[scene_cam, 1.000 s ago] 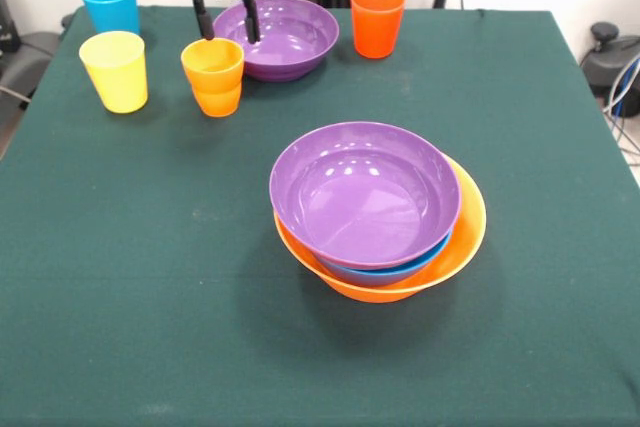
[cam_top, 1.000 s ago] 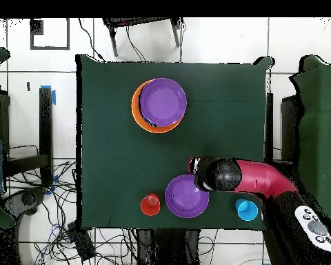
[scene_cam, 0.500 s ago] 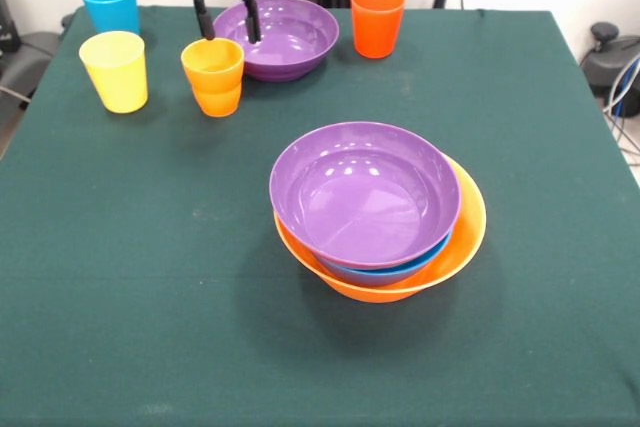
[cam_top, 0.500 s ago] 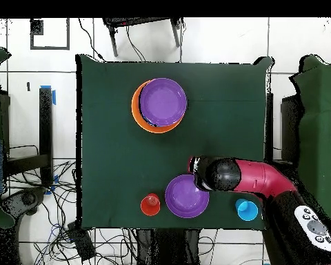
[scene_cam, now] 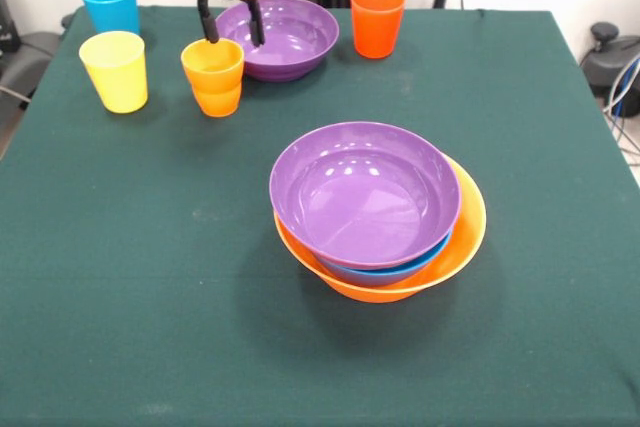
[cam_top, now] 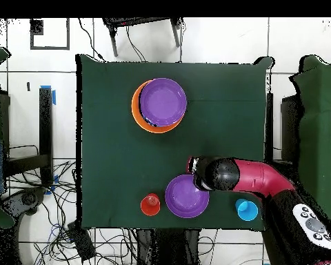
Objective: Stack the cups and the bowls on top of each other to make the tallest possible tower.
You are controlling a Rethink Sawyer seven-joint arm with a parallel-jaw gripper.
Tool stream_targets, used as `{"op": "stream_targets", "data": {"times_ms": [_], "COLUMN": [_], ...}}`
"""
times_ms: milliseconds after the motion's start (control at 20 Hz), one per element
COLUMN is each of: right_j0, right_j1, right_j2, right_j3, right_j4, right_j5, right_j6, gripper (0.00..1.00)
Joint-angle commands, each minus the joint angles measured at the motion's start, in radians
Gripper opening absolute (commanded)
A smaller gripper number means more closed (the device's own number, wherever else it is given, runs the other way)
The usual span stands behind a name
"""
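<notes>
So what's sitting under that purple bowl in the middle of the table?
Under the purple bowl a blue bowl shows only as a rim, nested in the large orange bowl. Anything deeper inside the pile is covered.

A dark green cloth-covered table (scene_cam: 120, 277) stands on a white tiled floor (cam_top: 216, 41), black cables (cam_top: 65, 238) tangled beside one corner.
</notes>
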Motion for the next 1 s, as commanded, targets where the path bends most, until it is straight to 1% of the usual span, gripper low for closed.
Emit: {"op": "stream_targets", "data": {"times_ms": [50, 400, 500, 850, 1000], "right_j0": [0.044, 0.037, 0.025, 0.015, 0.007], "right_j1": [0.081, 0.127, 0.147, 0.212, 0.253], "right_j2": [0.036, 0.037, 0.048, 0.053, 0.064], "right_j3": [-0.074, -0.086, -0.09, -0.129, -0.158], "right_j4": [-0.059, -0.077, -0.076, -0.091, -0.094], "right_j5": [-0.061, -0.112, -0.123, -0.17, -0.19], "right_j6": [-0.009, -0.01, -0.022, -0.046, -0.059], "gripper": [1.0, 1.0, 1.0, 1.0, 1.0]}}
